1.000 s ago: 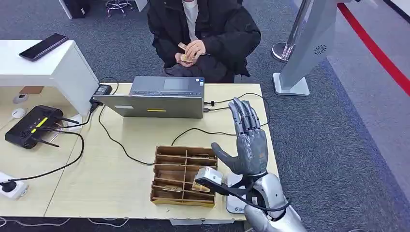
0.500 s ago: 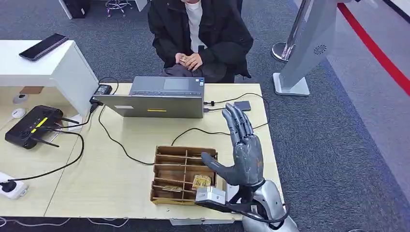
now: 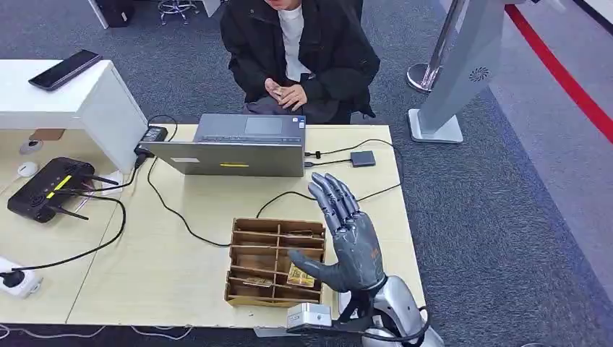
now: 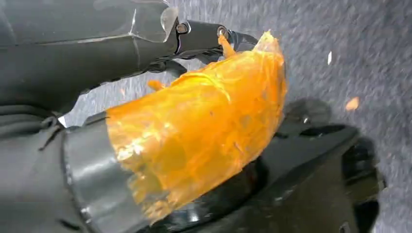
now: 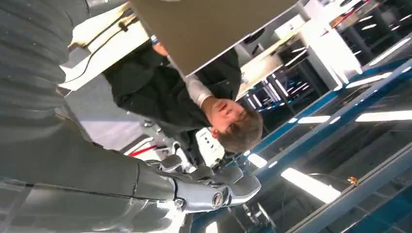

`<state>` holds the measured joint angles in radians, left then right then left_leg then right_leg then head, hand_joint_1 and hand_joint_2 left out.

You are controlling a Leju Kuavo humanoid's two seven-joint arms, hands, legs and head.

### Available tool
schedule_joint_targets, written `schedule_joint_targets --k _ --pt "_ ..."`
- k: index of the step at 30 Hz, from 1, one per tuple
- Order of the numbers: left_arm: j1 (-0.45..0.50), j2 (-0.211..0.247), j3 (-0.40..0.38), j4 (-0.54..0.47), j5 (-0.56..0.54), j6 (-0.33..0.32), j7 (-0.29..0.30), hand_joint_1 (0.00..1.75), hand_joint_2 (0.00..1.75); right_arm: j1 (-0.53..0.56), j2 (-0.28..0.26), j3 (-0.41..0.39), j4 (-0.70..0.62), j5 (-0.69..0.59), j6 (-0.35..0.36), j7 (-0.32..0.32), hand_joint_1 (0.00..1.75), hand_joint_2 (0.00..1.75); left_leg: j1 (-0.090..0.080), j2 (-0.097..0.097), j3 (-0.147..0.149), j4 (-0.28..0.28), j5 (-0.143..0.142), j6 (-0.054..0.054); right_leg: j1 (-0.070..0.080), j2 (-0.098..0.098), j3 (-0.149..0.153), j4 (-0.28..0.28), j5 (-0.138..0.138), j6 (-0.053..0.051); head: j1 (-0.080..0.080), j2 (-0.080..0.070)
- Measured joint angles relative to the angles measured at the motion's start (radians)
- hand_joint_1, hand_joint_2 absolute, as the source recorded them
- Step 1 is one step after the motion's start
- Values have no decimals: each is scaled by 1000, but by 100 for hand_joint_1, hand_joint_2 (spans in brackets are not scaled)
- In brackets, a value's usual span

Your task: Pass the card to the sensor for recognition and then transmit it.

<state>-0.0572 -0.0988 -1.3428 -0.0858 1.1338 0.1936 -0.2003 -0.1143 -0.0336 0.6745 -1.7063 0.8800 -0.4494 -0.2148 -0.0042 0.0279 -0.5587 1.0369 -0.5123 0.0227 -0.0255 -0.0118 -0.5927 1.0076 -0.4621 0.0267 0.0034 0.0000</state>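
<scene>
Wooden table (image 3: 181, 210) held laptop (image 3: 238, 148); your right hand (image 3: 347, 235) hovered empty, fingers spread, over right side of compartment tray (image 3: 271, 262). Left hand's state: cannot tell.

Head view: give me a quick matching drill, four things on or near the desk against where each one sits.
Things:
1. laptop
2. wooden card tray
3. black router
4. phone

Places:
A. on the raised white shelf at far left
B. at the desk's far edge, in front of the seated person
C. near the desk's front edge, beside the right hand
D. on the left part of the desk, below the white shelf

Pairs: 1-B, 2-C, 3-D, 4-A
</scene>
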Motion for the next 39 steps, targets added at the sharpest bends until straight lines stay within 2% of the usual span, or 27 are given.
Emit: schedule_joint_targets --k 5,8,15,21,29,33,39 --pt "30 19 26 34 42 -180 -8 0 0 0 -12 25 1 -41 8 -34 0 175 0 0 0 0 0 0 0 0 0 0 0 0 1 0" --pt "54 37 43 47 59 -259 -9 0 0 -5 -21 43 8 -62 20 -49 0 175 1 0 0 0 0 0 0 0 0 0 0 0 0 0" --pt "119 99 95 61 75 -480 -8 0 0 -61 -43 96 80 -95 42 -65 0 175 2 0 0 0 0 0 0 1 0 0 0 0 0 0" --pt "148 132 125 64 64 -506 -8 0 0 -116 -52 139 150 -100 52 -50 0 175 2 0 0 0 0 0 0 0 0 0 0 0 1 0" --pt "160 145 159 64 35 -511 -8 0 0 -174 -56 182 216 -64 44 9 0 175 2 0 0 0 0 0 0 1 0 0 0 0 0 0" --pt "162 149 173 64 30 -513 -8 0 0 -189 -56 194 235 -58 41 16 0 175 2 0 0 0 0 0 0 0 0 0 0 0 1 0" --pt "164 151 204 64 -10 -516 -8 0 0 -216 -61 216 269 18 22 88 0 175 2 0 0 0 0 0 0 1 0 0 0 0 0 0"
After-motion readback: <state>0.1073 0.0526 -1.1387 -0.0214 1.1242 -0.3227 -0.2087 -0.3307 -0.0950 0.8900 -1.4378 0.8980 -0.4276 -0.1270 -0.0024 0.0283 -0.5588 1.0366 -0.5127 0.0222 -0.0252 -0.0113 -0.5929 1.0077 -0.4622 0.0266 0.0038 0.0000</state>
